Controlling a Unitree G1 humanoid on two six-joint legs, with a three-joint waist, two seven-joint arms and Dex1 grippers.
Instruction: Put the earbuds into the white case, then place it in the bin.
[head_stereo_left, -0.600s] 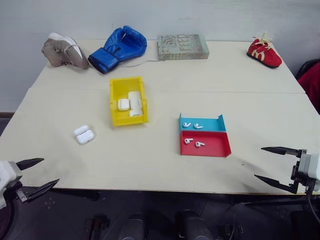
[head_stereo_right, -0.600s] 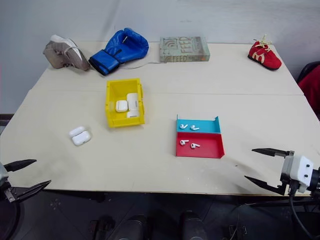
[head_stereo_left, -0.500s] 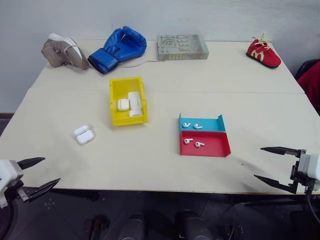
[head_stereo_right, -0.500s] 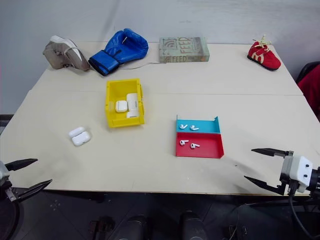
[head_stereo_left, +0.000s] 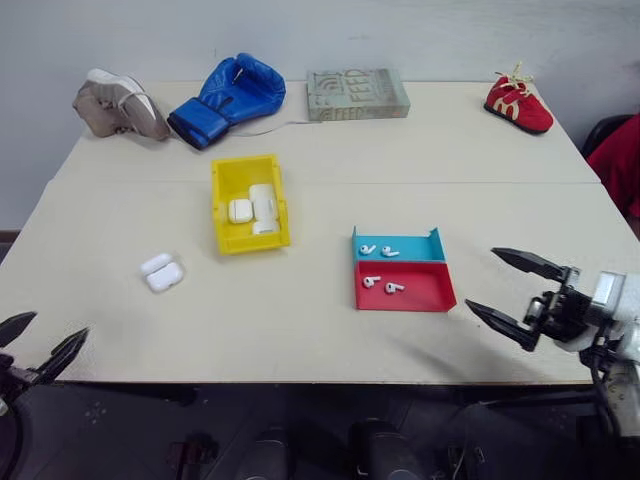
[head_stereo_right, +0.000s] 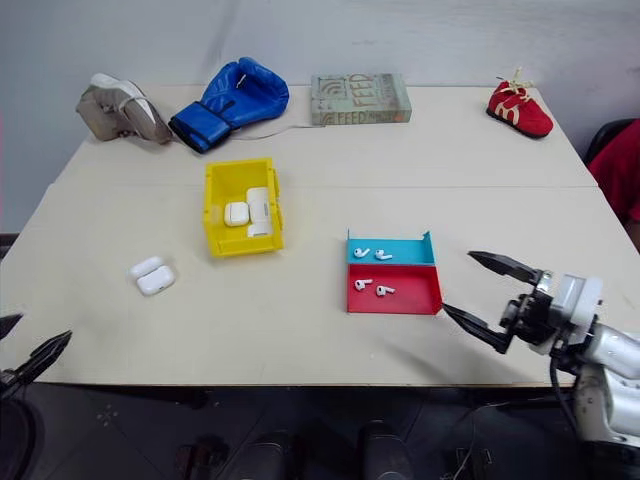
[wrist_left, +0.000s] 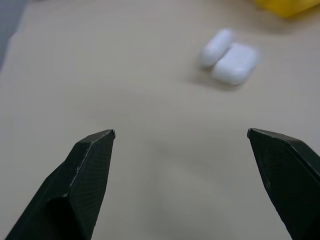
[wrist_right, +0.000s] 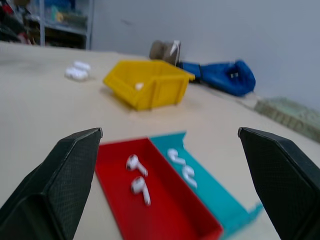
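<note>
Pincers spread: left faces white case, right faces earbuds.

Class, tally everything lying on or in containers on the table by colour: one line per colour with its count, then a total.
White: 7, namely 4 earbuds, the open white case, 2 items in the bin
Yellow: 1, the bin
Blue: 1, boxing glove
Red: 1, small shoe
Blue-and-red: 1, tray
Grey/beige: 2, sneaker, book
Total: 13

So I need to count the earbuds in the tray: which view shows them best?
The right wrist view: the earbuds lie close up, two per compartment of the tray. Both eye views show all four from above as small specks.
</note>
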